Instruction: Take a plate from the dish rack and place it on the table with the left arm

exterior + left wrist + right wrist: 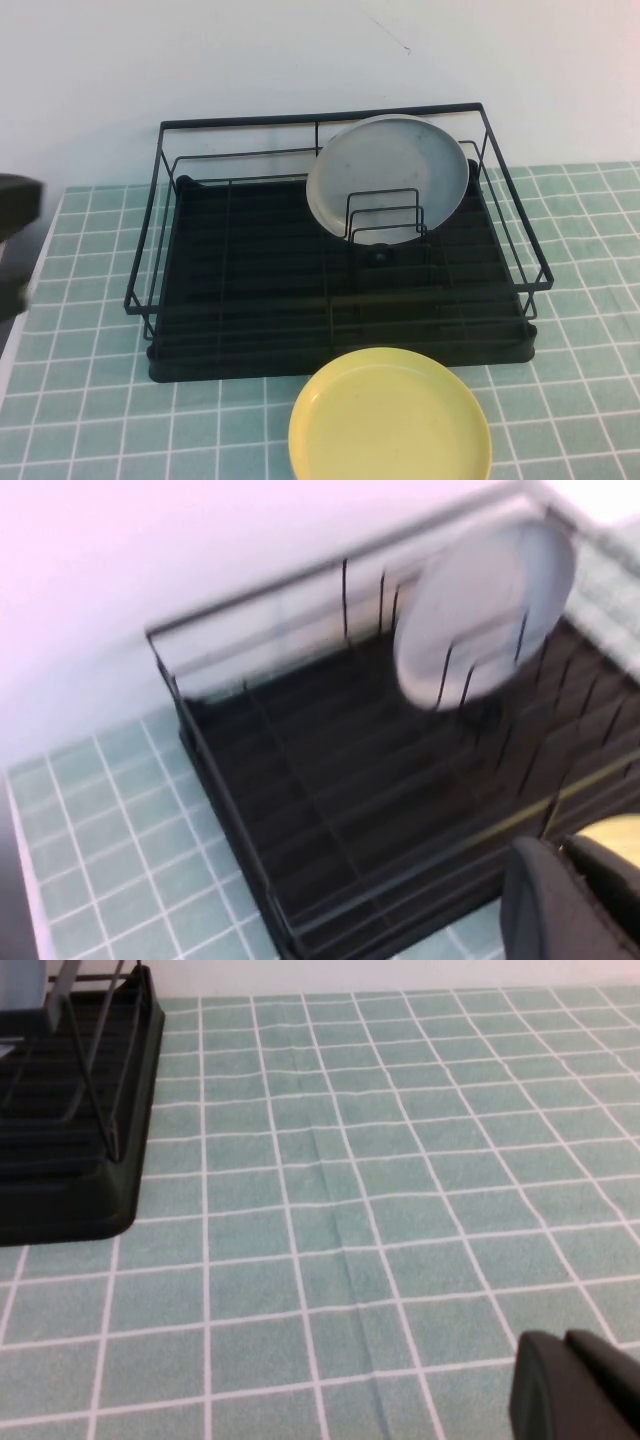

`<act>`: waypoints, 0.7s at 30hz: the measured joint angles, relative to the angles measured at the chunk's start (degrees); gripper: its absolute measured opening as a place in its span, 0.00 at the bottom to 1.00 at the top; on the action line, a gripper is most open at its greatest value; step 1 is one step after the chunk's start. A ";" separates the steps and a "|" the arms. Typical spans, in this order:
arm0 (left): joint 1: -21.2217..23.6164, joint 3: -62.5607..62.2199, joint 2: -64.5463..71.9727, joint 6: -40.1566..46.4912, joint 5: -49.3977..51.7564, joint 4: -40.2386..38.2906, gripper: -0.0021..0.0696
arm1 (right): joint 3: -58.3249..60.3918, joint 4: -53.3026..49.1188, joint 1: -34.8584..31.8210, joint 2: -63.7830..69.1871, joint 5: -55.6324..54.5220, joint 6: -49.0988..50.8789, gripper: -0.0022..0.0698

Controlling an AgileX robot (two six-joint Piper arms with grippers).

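Note:
The yellow plate (pixel 390 420) lies flat on the green tiled table (pixel 90 400), just in front of the black dish rack (pixel 250 270). Its edge shows in the left wrist view (pixel 615 835). The left arm (pixel 15 215) is only a dark shape at the far left edge of the high view, away from the plate. In its wrist view the left gripper (pixel 560 848) is shut and empty, high up, to the left of the rack. The right gripper (pixel 562 1342) is shut and empty over bare tiles (pixel 400 1160), to the right of the rack (pixel 70 1160).
A pale grey plate (pixel 388 180) stands upright in the wire dividers at the rack's back right; it also shows in the left wrist view (pixel 485 610). A white wall runs behind the rack. Bare tiles lie to the left and right of the rack.

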 joint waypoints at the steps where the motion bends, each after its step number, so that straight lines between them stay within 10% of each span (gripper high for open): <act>1: 0.00 0.68 -1.88 -0.75 -0.24 0.13 0.04 | 0.00 0.00 0.00 0.00 0.00 0.00 0.03; 21: 0.00 14.29 -16.01 -2.91 19.48 2.58 0.03 | 0.00 0.00 0.00 0.00 0.00 0.00 0.03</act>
